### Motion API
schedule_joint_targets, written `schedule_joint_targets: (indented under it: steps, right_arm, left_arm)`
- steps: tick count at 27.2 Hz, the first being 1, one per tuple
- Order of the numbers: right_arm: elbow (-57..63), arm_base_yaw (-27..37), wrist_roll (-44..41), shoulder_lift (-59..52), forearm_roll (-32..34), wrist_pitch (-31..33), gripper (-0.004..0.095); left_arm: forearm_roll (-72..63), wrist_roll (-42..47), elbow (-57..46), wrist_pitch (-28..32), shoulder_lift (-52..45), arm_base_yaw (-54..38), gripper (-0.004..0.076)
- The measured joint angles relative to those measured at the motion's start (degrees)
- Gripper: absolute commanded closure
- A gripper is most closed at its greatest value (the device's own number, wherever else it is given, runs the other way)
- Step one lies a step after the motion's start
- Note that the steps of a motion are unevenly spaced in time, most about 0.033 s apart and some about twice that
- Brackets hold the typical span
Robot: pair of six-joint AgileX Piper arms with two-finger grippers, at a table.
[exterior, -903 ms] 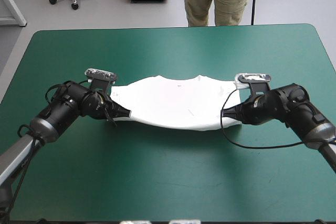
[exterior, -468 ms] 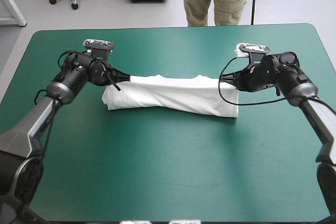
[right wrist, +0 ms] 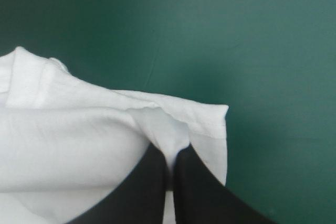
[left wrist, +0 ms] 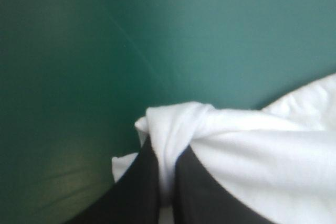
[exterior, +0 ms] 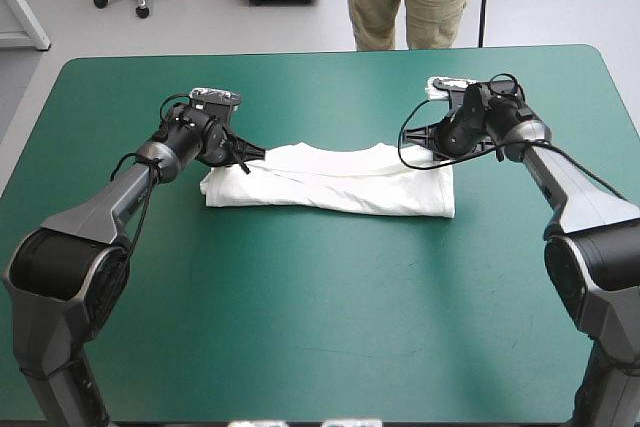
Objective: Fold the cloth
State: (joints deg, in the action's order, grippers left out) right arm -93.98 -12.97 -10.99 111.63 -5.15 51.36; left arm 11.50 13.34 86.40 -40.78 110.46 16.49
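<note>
Well, look at the near side first. The teal-green cover is bare in front of you. The T-shirt lies across the middle of the table as a long white band, and its near edge is a neat fold.

Go a bit farther and you find your left gripper and your right gripper, one at each end of the far edge. Each has its black fingers pressed almost together, with a pinch of white cloth between them.

I think you are laying the top flap down. To do it well, lower both ends together. Hold the cloth gently straight between them, and line its far edge up with the layer under it. Let go only when the cloth rests flat.

Past the T-shirt, the cover is bare to the far edge.
</note>
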Motion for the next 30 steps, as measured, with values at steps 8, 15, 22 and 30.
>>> schedule_joint_targets:
  steps: [8,15,22,30]
  right_arm:
    - [-0.3,0.0,2.7,1.0,0.0,4.5,0.0428]
    - [-0.4,0.0,3.8,-2.6,0.2,7.4,0.0418]
    - [-0.4,0.0,5.1,-11.2,0.2,9.4,0.0420]
    - [-0.4,0.0,5.2,-13.0,0.2,9.9,0.0422]
  left_arm:
    - [0.0,-0.2,0.5,-0.3,0.7,0.0,0.0060]
    - [0.4,-1.0,4.0,-6.4,-1.8,0.0,0.0329]
    - [-9.9,-11.2,5.0,-6.3,-8.1,0.8,0.0732]
    - [-21.3,-21.4,5.0,-3.8,-6.3,11.5,0.0733]
